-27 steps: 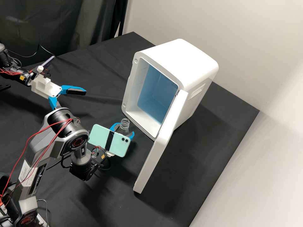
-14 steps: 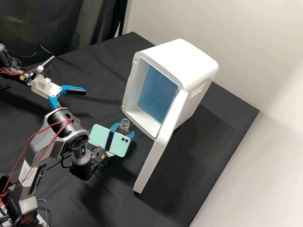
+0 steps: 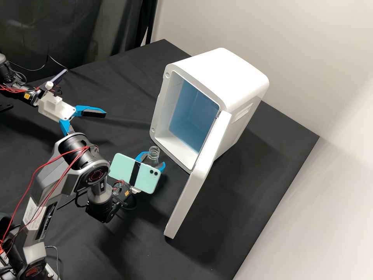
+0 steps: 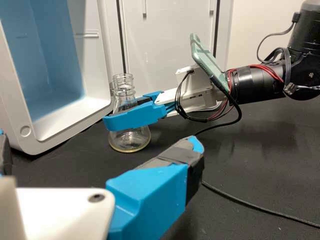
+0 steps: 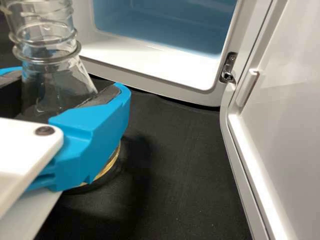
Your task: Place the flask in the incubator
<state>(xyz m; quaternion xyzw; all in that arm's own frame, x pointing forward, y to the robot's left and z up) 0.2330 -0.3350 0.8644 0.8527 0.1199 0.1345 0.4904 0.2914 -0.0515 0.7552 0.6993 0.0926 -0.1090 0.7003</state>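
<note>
Your R gripper (image 3: 152,162) had its fingers closed on the glass flask (image 3: 154,151), upright on the bench (image 3: 116,77) just in front of the incubator (image 3: 233,77), door open. Your L gripper (image 3: 85,122) hung wide open, unloaded, well apart from the incubator.

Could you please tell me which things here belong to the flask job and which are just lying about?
Job: flask; incubator, door open; right hand closed on the flask.
Lying about: left hand, open, off to the side; mint phone on the right arm; black cloth.
</note>
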